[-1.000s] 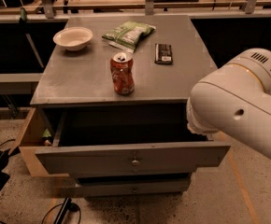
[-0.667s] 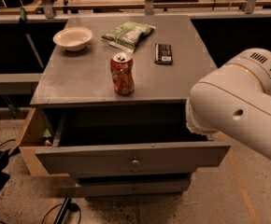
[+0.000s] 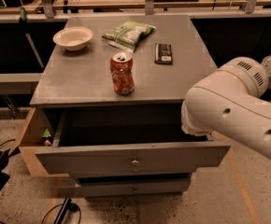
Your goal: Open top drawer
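Note:
The top drawer (image 3: 103, 158) of the grey cabinet stands pulled out towards me, its dark inside showing under the cabinet top. Its flat grey front carries a small round metal knob (image 3: 135, 162) at centre. A narrower grey drawer (image 3: 131, 187) below it is shut. My white arm (image 3: 233, 111) fills the right side, reaching down by the drawer's right end. The gripper itself is mostly hidden behind the arm.
On the grey cabinet top (image 3: 79, 83) stand a red soda can (image 3: 122, 73), a white bowl (image 3: 73, 37), a green snack bag (image 3: 128, 33) and a dark flat bar (image 3: 163, 52). A wooden panel (image 3: 30, 139) stands at the cabinet's left. Cables lie on the floor.

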Tool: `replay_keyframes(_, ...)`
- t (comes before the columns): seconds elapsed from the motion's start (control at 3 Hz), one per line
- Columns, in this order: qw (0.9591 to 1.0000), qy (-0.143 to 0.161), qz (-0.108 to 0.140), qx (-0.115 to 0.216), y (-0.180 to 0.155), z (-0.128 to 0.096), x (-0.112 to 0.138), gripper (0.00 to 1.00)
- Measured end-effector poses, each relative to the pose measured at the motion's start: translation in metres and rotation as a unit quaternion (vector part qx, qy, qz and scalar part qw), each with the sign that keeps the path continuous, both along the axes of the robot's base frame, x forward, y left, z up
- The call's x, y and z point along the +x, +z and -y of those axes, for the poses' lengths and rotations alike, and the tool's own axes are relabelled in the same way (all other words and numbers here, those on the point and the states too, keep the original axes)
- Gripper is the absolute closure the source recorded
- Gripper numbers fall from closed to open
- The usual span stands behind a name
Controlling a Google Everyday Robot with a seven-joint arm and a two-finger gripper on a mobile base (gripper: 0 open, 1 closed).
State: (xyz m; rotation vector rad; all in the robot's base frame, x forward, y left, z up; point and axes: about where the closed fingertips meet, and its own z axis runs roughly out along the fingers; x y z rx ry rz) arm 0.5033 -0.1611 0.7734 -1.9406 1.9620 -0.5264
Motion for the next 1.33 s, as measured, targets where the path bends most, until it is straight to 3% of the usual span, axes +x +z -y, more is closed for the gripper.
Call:
replay_keyframes(1.0, 0.9982, 0.001, -0.041, 0.044, -0.096, -0.014, 0.038, 1.00)
replay_keyframes(1.33, 0.9966, 0.006, -0.070, 0.043, -0.108, -0.009, 0.019, 1.00)
